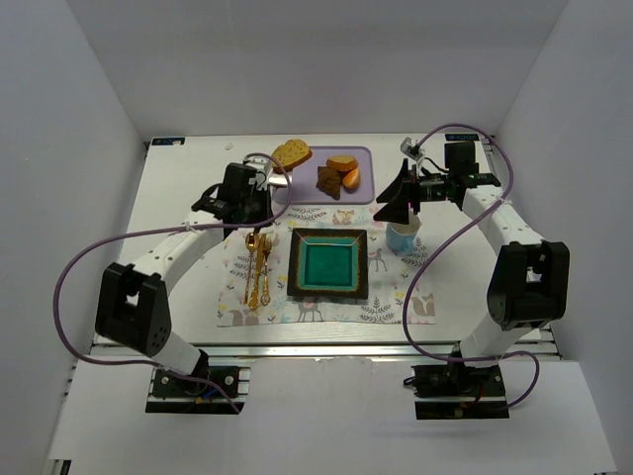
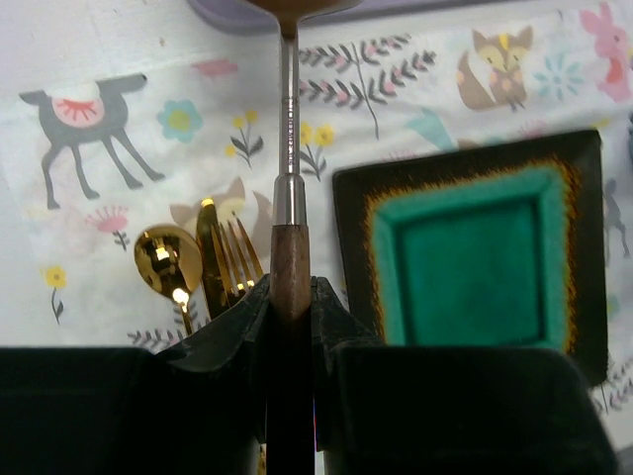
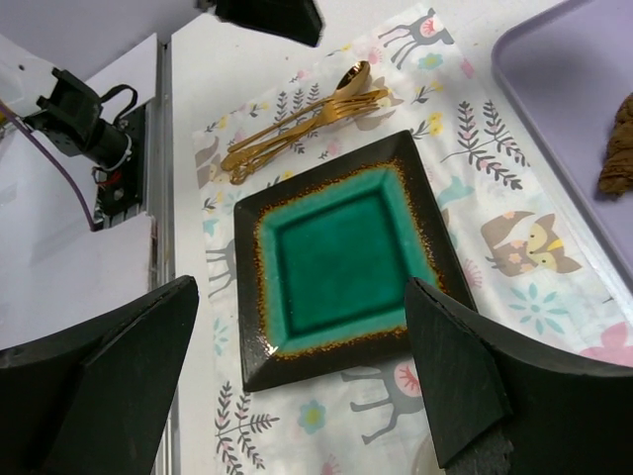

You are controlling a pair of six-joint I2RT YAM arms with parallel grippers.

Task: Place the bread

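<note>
The bread [image 1: 292, 153], a golden-tan slice, rests on the held utensil's head, over the far left corner of the lilac tray [image 1: 366, 188]. My left gripper [image 1: 259, 188] is just near-left of it, shut on a utensil with a wooden handle and a metal shaft [image 2: 289, 119] that points toward the tray. In the left wrist view the gripper [image 2: 292, 292] clamps the handle, and the utensil's brownish head is cut off at the top edge. The teal plate [image 1: 328, 264] sits bare on the placemat. My right gripper [image 1: 399, 198] is open and empty beyond the plate's far right corner, its jaws wide apart near the cup.
A dark brown chunk [image 1: 328, 181] and orange pieces [image 1: 344, 163] lie on the tray. Gold cutlery [image 1: 257, 267] lies left of the plate. A small cup [image 1: 403, 237] stands right of the plate, under the right gripper. White walls close the table in.
</note>
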